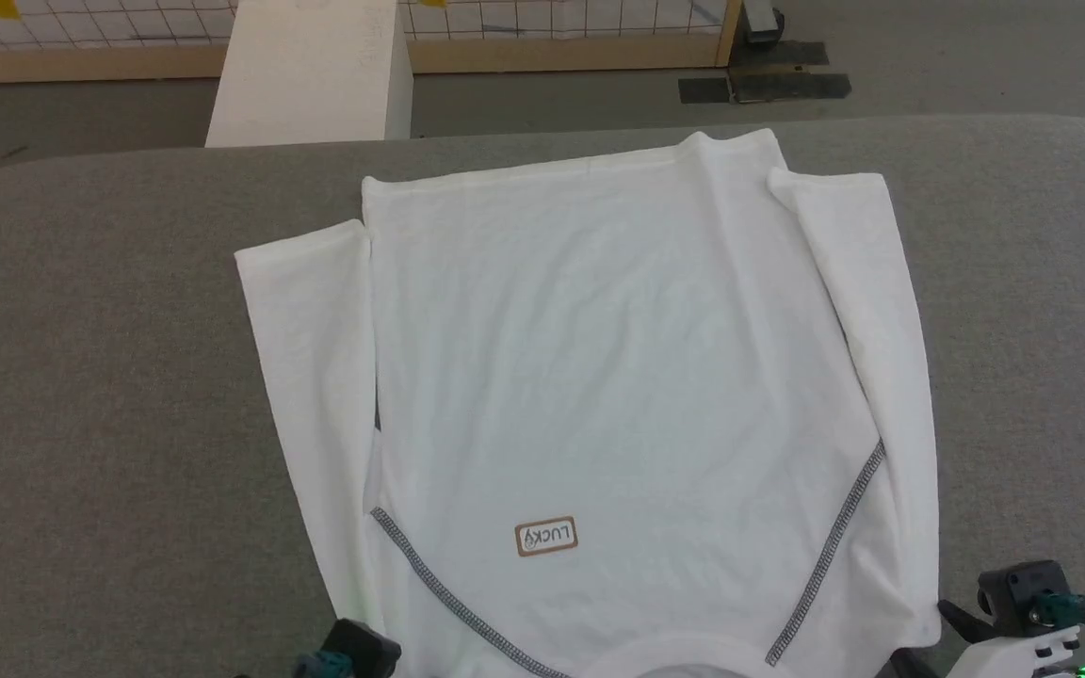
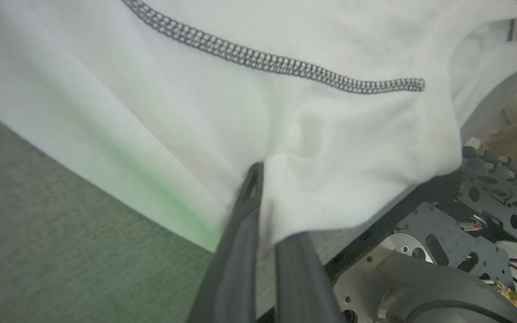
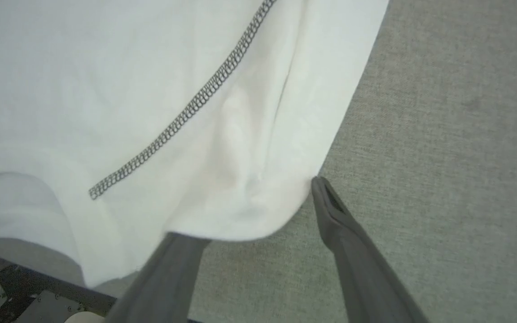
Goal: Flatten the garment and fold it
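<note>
Two grippers meet the near edge of a white shirt (image 1: 599, 377) that lies spread on a grey table (image 1: 81, 395), neck opening toward the robot.

Left gripper (image 2: 267, 211): clenched on the shirt's near left corner. The cloth is pinched between the two dark fingers (image 2: 240, 233) and puckers just past their tips. Beyond the tips a grey zigzag seam (image 2: 276, 63) crosses the cloth. Bare table lies to the fingers' left, and the robot's metal base (image 2: 442, 251) to their right, below the hanging hem.

Shirt: ahead of both grippers it runs flat toward the table's far side, a long strip lying along each flank. A brown-bordered patch (image 1: 546, 537) reading LUCKY sits ahead of the left gripper and a little to its right, between two slanting seams. A white box (image 1: 316, 75) stands past the table, well beyond the left gripper.

Right gripper (image 3: 249, 208): released, fingers spread wide. The shirt's near right corner lies in the gap, draped over the left-hand finger and hiding its tip. The right-hand finger's tip is just beside the corner's edge, over bare table. Whether that tip touches the cloth cannot be told.
</note>
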You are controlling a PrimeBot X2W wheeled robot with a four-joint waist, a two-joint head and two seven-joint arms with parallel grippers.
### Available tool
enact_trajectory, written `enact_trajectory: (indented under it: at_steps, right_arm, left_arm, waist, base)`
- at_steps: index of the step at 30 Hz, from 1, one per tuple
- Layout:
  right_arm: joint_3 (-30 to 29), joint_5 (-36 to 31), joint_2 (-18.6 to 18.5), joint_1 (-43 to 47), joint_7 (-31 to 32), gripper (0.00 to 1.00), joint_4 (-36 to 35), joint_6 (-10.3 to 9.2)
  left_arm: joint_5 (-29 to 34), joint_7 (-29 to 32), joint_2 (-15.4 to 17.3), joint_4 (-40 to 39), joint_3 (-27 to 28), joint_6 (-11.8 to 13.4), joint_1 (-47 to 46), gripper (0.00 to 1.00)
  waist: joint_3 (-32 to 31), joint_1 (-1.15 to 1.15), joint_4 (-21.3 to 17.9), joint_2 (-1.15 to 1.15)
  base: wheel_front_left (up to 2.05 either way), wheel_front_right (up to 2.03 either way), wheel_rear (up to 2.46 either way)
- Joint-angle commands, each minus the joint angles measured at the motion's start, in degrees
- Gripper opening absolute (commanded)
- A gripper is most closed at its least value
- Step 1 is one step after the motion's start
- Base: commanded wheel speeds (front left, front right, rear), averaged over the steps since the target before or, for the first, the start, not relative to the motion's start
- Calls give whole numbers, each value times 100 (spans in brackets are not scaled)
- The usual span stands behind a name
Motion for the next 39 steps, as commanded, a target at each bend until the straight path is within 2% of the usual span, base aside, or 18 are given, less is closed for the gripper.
enact_trajectory:
  at_steps: [1, 5, 7, 10, 14, 15, 16, 18, 20, 23, 24, 25, 27, 29, 31, 34, 36, 39]
  right_arm:
    - [-5, -8, -5, -67, -54, 100, 25, -10]
    - [-123, 232, -125, 120, 244, 100, -138, -10]
    - [-283, 404, -185, 245, 407, 100, -411, -10]
    - [-687, 535, -186, 385, 480, 100, -969, -10]
    - [-1255, 447, 83, 389, 368, 100, -1684, -10]
    - [-1367, 322, 162, 346, 270, 100, -1858, -10]
    - [-1472, 34, 293, 271, 87, 100, -2089, -10]
    - [-1535, -237, 496, 147, -173, 100, -2245, -10]
    - [-1543, -493, 706, 19, -479, 100, -2322, -10]
    - [-1613, -830, 1058, -125, -1017, 100, -2322, -10]
    - [-1630, -939, 1163, -152, -1237, 100, -2295, -10]
    - [-1670, -1079, 1308, -147, -1608, 100, -2212, -10]
    - [-1705, -1123, 1388, -101, -1904, 100, -2104, -10]
    - [-1730, -1038, 1415, -48, -2107, 100, -1990, -10]
    - [-1717, -873, 1419, 6, -2230, 100, -1872, -10]
    - [-1676, -774, 1421, 22, -2346, 100, -1798, -10]
    - [-1654, -745, 1421, -26, -2386, 100, -1801, -10]
    - [-1597, -750, 1422, -156, -2411, 100, -1858, -10]
  left_arm:
    - [53, -54, -44, 133, 4, 37, -72, 100]
    - [-121, -69, 118, 38, 85, 105, 159, 100]
    - [-357, -26, 273, -186, 219, 223, 381, 100]
    - [-778, -246, 536, -773, 726, 613, 733, 100]
    - [-1056, -963, 768, -1608, 1560, 1171, 1078, 100]
    - [-1072, -1236, 756, -1785, 1798, 1328, 1133, 100]
    - [-1065, -1701, 660, -1993, 2158, 1587, 1217, 100]
    - [-932, -2099, 537, -2061, 2396, 1816, 1262, 100]
    - [-783, -2318, 276, -2084, 2561, 2010, 1294, 100]
    - [-379, -2441, -113, -2030, 2747, 2163, 1304, 100]
    - [-143, -2454, -253, -1990, 2781, 2189, 1298, 100]
    - [297, -2460, -602, -1970, 2932, 2219, 1297, 100]
    - [697, -2462, -902, -1913, 3083, 2218, 1359, 100]
    - [937, -2463, -1145, -1857, 3236, 2145, 1430, 100]
    - [1137, -2463, -1228, -1788, 3339, 2028, 1450, 100]
    - [1293, -2464, -1153, -1697, 3414, 1779, 1310, 100]
    - [1340, -2429, -962, -1625, 3444, 1593, 1053, 100]
    - [1375, -1984, -541, -1582, 3463, 1281, 440, 100]
  waist:
    - [-6, 0, -1, 0]
    - [-29, 0, -7, 0]
    - [-49, 0, -16, 0]
    - [-84, 0, -3, 0]
    - [-126, 0, 50, 0]
    - [-140, 0, 65, 0]
    - [-162, 0, 86, 0]
    - [-177, 0, 90, 0]
    - [-199, 0, 88, 0]
    - [-240, 0, 82, 0]
    - [-258, 0, 83, 0]
    - [-291, 0, 89, 0]
    - [-318, 0, 85, 0]
    - [-334, 0, 69, 0]
    - [-327, 0, 46, 0]
    - [-250, 0, 21, 0]
    - [-143, 0, 22, 0]
    - [80, 0, 43, 0]
  base:
    - [0, 0, 0]
    - [0, 0, 0]
    - [0, 0, 0]
    - [0, 0, 0]
    - [0, 0, 0]
    - [0, 0, 0]
    - [0, 0, 0]
    - [0, 0, 0]
    - [0, 0, 0]
    - [0, 0, 0]
    - [0, 0, 0]
    - [0, 0, 0]
    - [0, 0, 0]
    - [0, 0, 0]
    - [0, 0, 0]
    - [0, 0, 0]
    - [0, 0, 0]
    - [0, 0, 0]
